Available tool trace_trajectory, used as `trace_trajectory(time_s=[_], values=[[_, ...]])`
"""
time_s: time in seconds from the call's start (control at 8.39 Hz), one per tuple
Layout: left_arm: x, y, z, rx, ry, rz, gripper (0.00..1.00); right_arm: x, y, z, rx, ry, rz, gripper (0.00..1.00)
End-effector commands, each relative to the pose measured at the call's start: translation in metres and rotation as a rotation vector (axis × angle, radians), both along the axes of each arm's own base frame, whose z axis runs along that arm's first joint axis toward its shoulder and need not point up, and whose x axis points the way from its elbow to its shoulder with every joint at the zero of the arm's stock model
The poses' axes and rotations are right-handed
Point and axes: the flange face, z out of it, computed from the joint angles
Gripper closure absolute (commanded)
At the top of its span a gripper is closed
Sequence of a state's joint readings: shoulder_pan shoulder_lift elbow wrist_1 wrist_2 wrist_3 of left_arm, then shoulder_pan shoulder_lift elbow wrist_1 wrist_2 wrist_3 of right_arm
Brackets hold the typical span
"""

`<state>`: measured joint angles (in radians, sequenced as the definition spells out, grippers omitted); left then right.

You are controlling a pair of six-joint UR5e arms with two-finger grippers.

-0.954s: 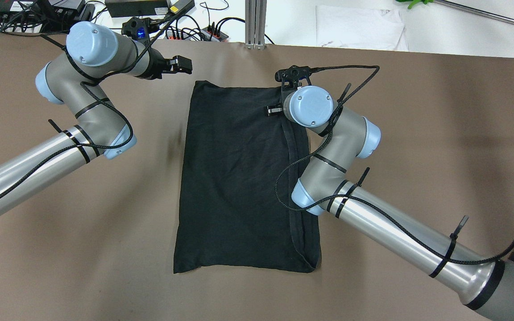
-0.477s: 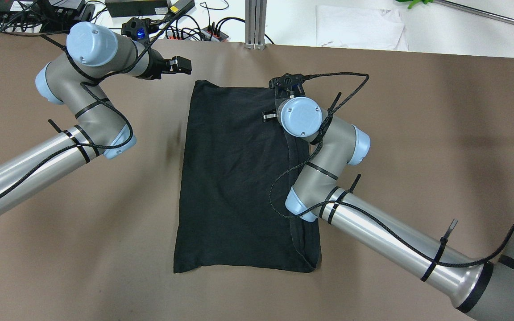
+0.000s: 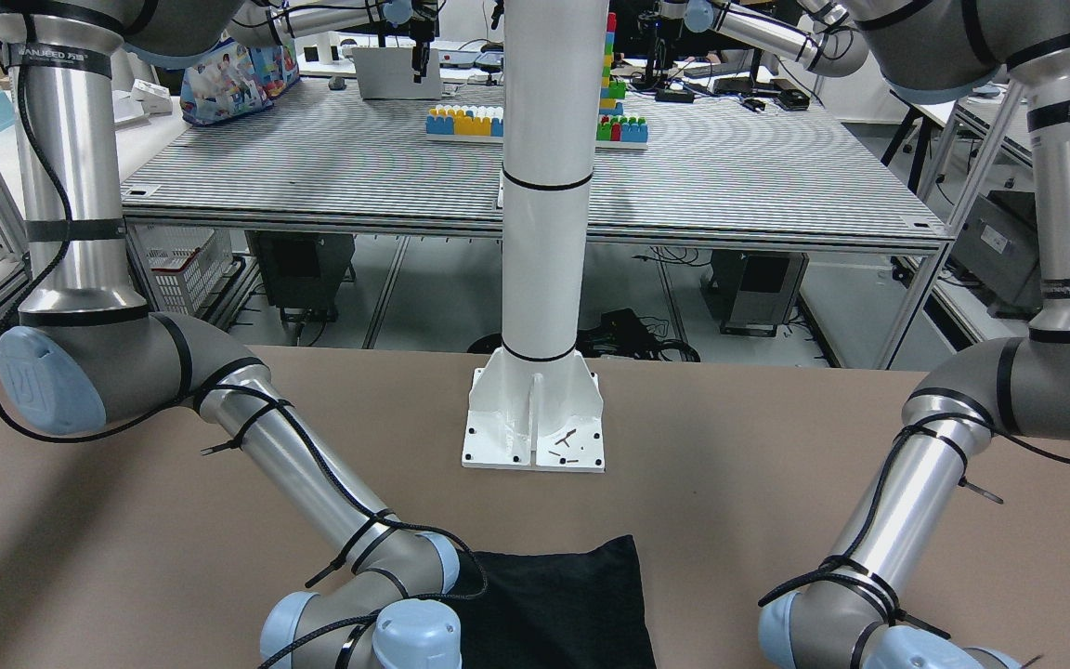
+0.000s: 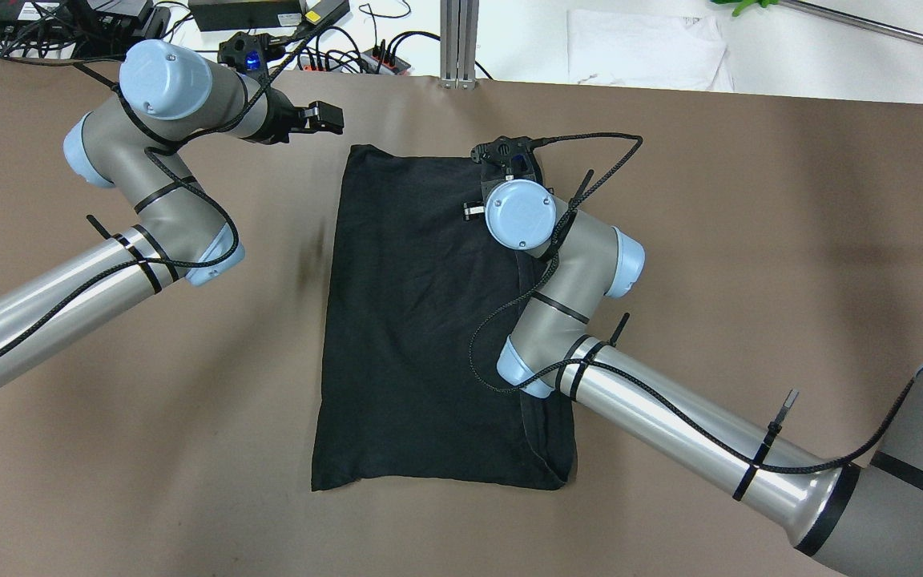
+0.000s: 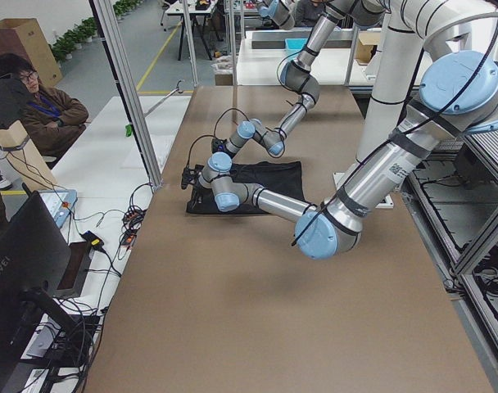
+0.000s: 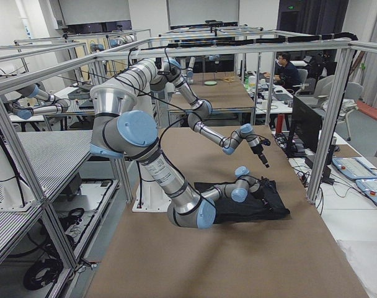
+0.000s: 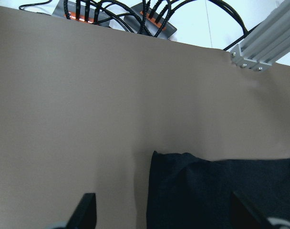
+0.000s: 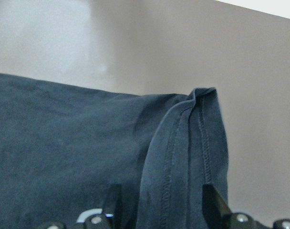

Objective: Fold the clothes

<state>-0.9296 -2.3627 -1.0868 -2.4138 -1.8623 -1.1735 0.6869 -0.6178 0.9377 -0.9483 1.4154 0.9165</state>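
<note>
Your right gripper (image 8: 159,202) stands spread, its jaws straddling the stitched hem (image 8: 202,143) at one far corner of the clothes (image 4: 421,320) (not clenched on it). Your left gripper (image 7: 165,212) is spread too, with the other far corner just ahead of its jaws.

table (image 4: 109,449): brown | black clothes (image 4: 421,320) lying flat | white pedestal base (image 3: 535,423)
</note>
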Motion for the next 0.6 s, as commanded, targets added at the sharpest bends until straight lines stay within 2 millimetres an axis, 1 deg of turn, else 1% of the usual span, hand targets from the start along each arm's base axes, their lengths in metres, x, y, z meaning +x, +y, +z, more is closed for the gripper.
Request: trace_trajectory(time_s=[0.0, 0.12, 0.24, 0.36, 0.48], values=[[0.0, 0.0, 0.0, 0.0, 0.0, 0.0, 0.0, 0.015, -0.019, 0.013, -0.013, 0.023, 0.023, 0.34], [0.0, 0.0, 0.001, -0.001, -0.002, -0.001, 0.0, 0.015, -0.019, 0.012, -0.011, 0.021, 0.024, 0.34], [0.001, -0.001, 0.004, -0.006, -0.005, -0.001, 0.0, 0.015, -0.019, 0.008, -0.009, 0.019, 0.024, 0.37], [0.001, -0.001, 0.005, -0.007, -0.006, -0.001, 0.0, 0.014, -0.02, 0.003, -0.007, 0.012, 0.025, 0.34], [-0.001, -0.002, 0.005, -0.008, -0.006, -0.003, 0.0, 0.013, -0.021, -0.01, 0.003, -0.001, 0.026, 0.28]])
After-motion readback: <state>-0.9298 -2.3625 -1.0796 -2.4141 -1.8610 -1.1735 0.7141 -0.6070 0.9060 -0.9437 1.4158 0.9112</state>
